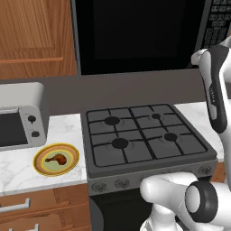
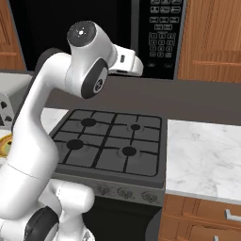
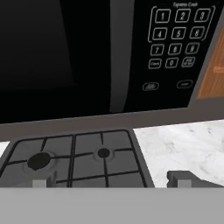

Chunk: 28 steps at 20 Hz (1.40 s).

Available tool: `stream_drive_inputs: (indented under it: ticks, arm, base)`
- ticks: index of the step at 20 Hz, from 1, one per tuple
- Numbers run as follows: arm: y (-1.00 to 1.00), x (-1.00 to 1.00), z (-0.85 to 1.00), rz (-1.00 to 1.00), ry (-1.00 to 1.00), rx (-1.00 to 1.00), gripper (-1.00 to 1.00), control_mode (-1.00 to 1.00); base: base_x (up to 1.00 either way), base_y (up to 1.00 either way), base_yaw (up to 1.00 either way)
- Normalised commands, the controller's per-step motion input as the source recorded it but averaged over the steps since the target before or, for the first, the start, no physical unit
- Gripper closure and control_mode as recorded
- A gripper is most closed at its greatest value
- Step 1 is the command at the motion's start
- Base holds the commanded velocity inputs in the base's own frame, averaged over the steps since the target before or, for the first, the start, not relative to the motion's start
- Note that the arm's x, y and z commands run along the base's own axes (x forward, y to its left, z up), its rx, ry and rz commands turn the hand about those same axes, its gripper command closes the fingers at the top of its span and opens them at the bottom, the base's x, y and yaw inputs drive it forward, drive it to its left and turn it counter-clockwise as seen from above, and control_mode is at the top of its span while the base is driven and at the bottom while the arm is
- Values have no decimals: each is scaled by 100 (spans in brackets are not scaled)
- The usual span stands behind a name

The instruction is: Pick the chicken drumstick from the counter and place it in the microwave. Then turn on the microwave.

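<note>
Drumstick on its plate, pincer spread wide above the stove

The small brown-orange roasted chicken drumstick (image 1: pixel 57 158) lies on a round yellow plate (image 1: pixel 41 166) on the white grey-veined marble surface (image 1: pixel 18 167), beside a silver toaster oven (image 1: pixel 21 120). The pincer (image 3: pixel 112 179) hangs over the dark grey gas stovetop (image 1: pixel 144 137), facing the large black glossy microwave (image 3: pixel 87 52) with closed glass door.

On the microwave (image 3: pixel 131 52) keypad (image 3: pixel 177 39) in front of my hand I read the digits 1 to 9 in three rows, then 0 below. The smaller button labels are too blurred to read.
</note>
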Motion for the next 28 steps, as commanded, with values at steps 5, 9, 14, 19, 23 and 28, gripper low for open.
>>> stream_drive_inputs:
  ticks: [5,9,14,19,23,28]
  arm:
    - [-7,9,34,0,-6,0,-100,-100]
    - [-1,13,27,0,-5,0,-100,-100]
    - [0,18,14,0,-4,0,-100,-100]
    - [0,19,3,0,-2,0,-100,-100]
    - [0,16,0,0,-2,0,-100,-100]
    - [0,16,0,0,-2,0,-100,-100]
  base:
    - [0,0,0]
    - [0,0,0]
    - [0,0,0]
    - [0,0,0]
    - [0,0,0]
    - [0,0,0]
